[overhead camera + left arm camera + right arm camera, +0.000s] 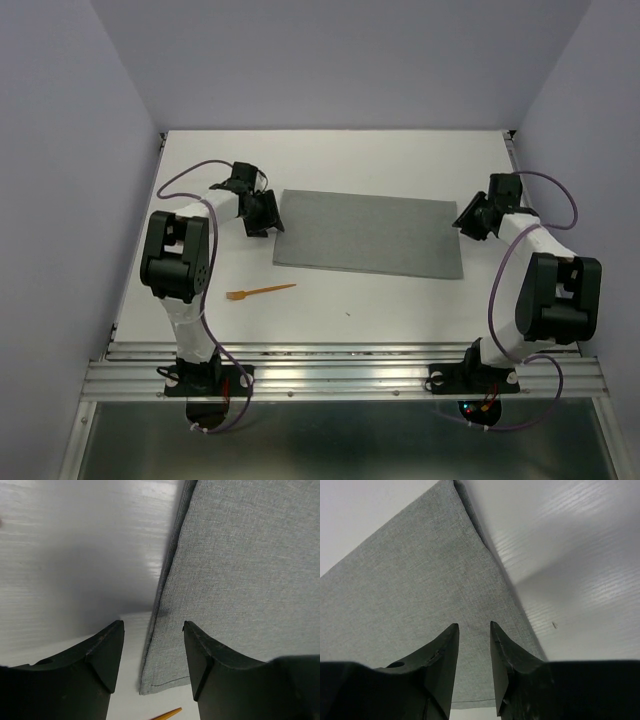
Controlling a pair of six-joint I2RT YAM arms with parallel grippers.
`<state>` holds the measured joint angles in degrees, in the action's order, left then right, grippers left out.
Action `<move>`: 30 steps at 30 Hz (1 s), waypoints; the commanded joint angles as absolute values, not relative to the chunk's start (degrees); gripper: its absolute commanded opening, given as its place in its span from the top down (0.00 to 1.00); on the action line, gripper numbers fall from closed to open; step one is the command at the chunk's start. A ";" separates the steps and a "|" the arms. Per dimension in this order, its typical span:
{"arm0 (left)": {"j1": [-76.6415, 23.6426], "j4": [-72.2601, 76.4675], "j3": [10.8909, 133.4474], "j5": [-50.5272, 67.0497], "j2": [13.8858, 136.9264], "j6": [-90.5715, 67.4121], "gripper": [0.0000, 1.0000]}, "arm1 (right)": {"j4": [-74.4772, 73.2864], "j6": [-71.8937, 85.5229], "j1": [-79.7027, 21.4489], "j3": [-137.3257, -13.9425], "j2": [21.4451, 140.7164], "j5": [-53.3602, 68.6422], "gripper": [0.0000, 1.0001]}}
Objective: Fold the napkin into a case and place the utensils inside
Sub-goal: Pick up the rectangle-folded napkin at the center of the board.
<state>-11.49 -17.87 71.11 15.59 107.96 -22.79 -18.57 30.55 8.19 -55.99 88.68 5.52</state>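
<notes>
The grey napkin (368, 233) lies flat on the white table as a wide rectangle, doubled over, with a layered edge on its left side (240, 570). No case shows. My left gripper (268, 212) hovers at the napkin's left edge, open, its jaws astride the edge near its middle and holding nothing. My right gripper (468, 222) sits over the right edge, jaws apart above the cloth (474, 626) and holding nothing. Of the utensils, an orange fork (262, 292) lies on the table in front of the napkin. Its tip (167, 715) shows in the left wrist view.
Lilac walls close in the white table (330, 160) at the back and on both sides. An aluminium rail (340, 375) runs along the near edge and carries both arm bases. A small dark speck (348, 314) lies on the table in front of the napkin.
</notes>
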 commanded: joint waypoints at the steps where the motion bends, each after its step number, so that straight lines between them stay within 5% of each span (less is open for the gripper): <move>1: -13.88 -16.08 70.75 12.66 108.37 -22.85 0.40 | -19.16 29.09 8.00 -55.20 85.35 4.48 0.63; 9: -16.43 -17.75 71.01 7.22 110.12 -23.64 0.49 | -19.16 28.92 8.00 -54.40 85.52 3.43 0.62; 15: -18.37 -19.25 73.21 3.61 112.41 -24.43 0.67 | -18.98 29.00 8.00 -54.32 86.84 2.55 0.55; 22: -19.16 -20.04 74.62 2.63 114.43 -24.52 1.00 | -19.51 29.35 8.00 -54.05 89.73 0.62 0.54; 28: -19.16 -21.01 75.23 0.97 112.25 -24.52 1.00 | -19.34 29.36 8.00 -53.26 93.07 0.26 0.55; 30: -19.07 -21.09 75.32 0.62 110.13 -24.70 1.00 | -18.99 28.65 8.00 -52.82 94.13 0.96 0.66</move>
<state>-18.92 -17.61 75.13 3.99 111.98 -24.95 -19.33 29.56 8.19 -53.87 93.12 1.65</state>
